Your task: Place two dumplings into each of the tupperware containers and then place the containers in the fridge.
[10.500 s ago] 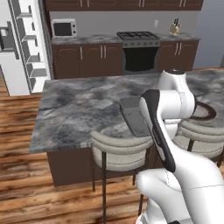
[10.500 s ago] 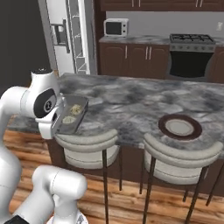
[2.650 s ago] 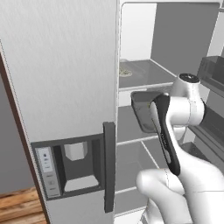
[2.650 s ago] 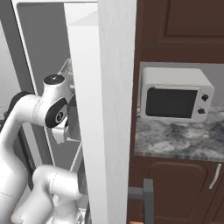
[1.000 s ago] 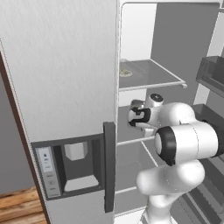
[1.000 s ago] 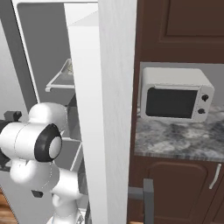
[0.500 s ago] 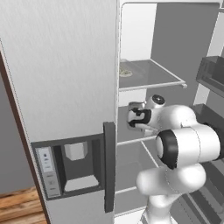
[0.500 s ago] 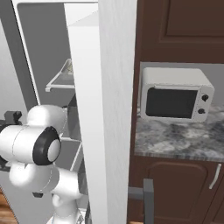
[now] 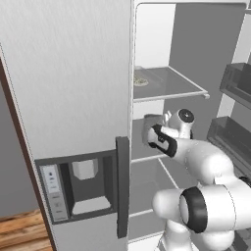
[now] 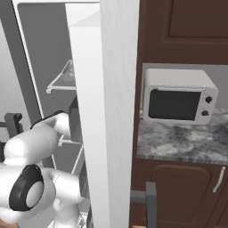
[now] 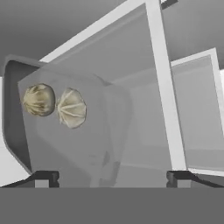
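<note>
1. Standing wide apart, the two dark tips of the end effector (image 11: 112,177) rise at the lower left and lower right of the hand view with nothing clamped between them; the end effector is open.
2. Directly ahead of it, filling the left and centre of the hand view, lies the dark grey tupperware container (image 11: 65,144), its near rim running down into the gap between the tips; whether a tip touches that rim cannot be told.
3. Two dumplings (image 11: 56,105) sit side by side in the upper left of that tray, touching or nearly so, toward its far end from the end effector.
4. The container's long axis appears to run from the tips up and left in the hand view, so a straight pull back along that line looks like the clean way out.
5. In the left base view the container (image 9: 149,128) rests on the fridge's middle shelf, at frame centre.
6. On the upper shelf (image 9: 171,88) above, the whitish tupperware container (image 9: 141,80) with dumplings already sits.
7. Farther out, the fridge door (image 9: 68,98) carries a dispenser panel (image 9: 78,184); a microwave (image 10: 178,95) shows at right of the right base view. No brand or writing is legible.
</note>
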Tool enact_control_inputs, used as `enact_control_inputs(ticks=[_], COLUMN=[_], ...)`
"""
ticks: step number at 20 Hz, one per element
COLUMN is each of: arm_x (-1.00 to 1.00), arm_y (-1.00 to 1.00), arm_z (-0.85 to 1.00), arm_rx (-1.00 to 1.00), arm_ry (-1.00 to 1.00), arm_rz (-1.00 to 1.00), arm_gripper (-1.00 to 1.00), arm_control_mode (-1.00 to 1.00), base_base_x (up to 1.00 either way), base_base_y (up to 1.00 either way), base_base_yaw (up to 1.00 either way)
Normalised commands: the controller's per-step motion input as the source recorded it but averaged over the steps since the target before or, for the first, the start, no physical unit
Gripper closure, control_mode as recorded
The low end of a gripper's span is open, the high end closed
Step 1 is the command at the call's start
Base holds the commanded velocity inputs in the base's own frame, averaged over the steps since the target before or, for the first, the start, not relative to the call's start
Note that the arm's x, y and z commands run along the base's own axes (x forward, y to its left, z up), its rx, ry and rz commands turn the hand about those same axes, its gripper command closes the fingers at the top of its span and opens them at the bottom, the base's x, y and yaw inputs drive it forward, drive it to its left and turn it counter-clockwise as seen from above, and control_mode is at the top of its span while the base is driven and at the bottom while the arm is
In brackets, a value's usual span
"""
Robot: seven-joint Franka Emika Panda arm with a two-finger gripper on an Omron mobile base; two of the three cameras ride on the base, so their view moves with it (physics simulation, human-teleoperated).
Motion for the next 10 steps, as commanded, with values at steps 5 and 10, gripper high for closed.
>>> enact_control_inputs(ticks=[5, 10], arm_x=[-0.97, -0.93], arm_y=[0.03, 0.43], arm_z=[0.58, 0.41], arm_rx=[0.00, -0.02], arm_ry=[0.01, 0.06], arm_rz=[0.00, -0.03], arm_gripper=[-1.00, -1.00], arm_control_mode=[-1.00, -1.00], base_base_x=[0.00, 0.00], base_base_y=[0.00, 0.00], base_base_yaw=[0.00, 0.00])
